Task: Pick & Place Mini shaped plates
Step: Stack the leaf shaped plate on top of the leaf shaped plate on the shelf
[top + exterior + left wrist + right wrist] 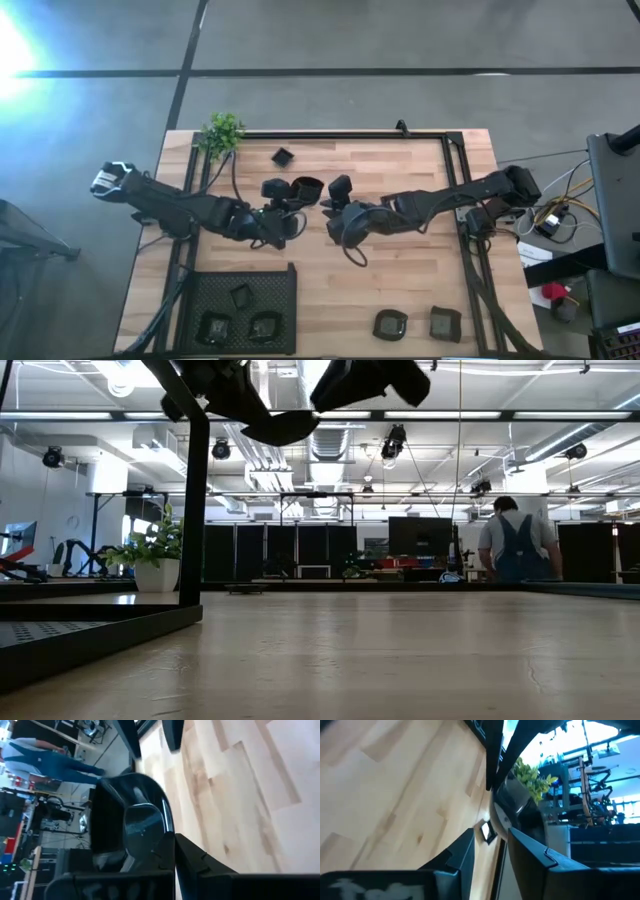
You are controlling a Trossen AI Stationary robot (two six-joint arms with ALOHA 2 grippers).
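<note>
Left gripper (292,205) is pinching a rounded mini plate (306,189) aloft at mid-table, plate jutting past its fingertips toward the right gripper (333,200), whose parted fingers are facing it nearby, holding nothing.

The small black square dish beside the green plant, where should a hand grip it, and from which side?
Probably by its rim, coming straight down. The small black square dish lies flat and alone on the wooden table, corners turned diamond-wise, so pinch across two opposite edges, wrist turned to match.
</note>
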